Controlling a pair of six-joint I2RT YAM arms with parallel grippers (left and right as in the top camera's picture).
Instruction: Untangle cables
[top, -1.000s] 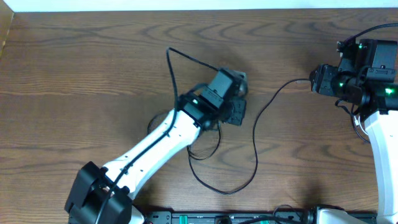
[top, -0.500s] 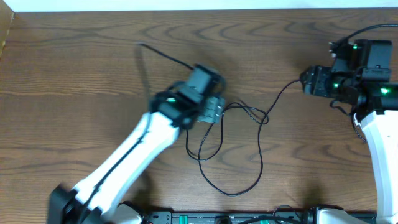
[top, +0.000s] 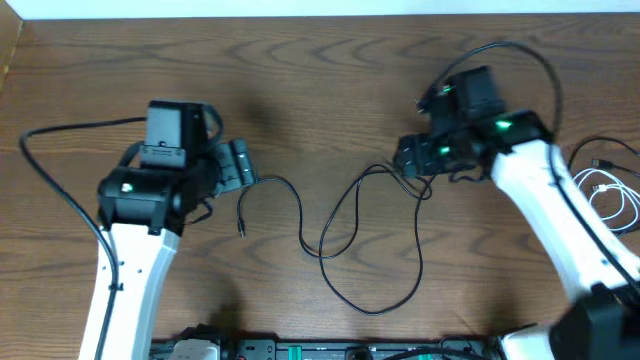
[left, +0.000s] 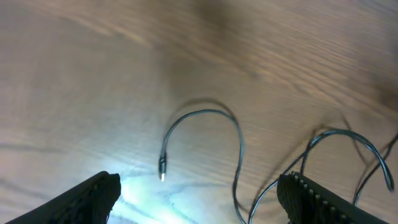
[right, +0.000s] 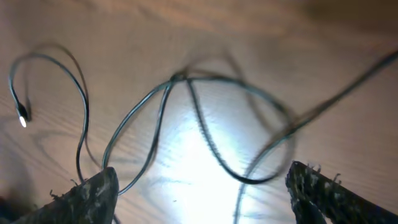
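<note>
A thin black cable lies in loose loops across the middle of the table. Its plug end rests free near the left side. In the left wrist view the plug lies on the wood just ahead of my left gripper, which is open and holds nothing. My right gripper is also open, hovering above the crossed loops with nothing between its fingers. Seen from overhead, the left gripper is beside the cable's arch and the right gripper is over the cable's upper right bend.
At the far right edge lies a coiled white cable, with another thin black cable just above it. A thick black arm wire loops out to the left of the left arm. A pale wall runs along the table's back edge.
My left gripper has opened, let go of the cable and swung far left. The cable end now lies free. My right arm has moved left over the loops, its jaws wider.
</note>
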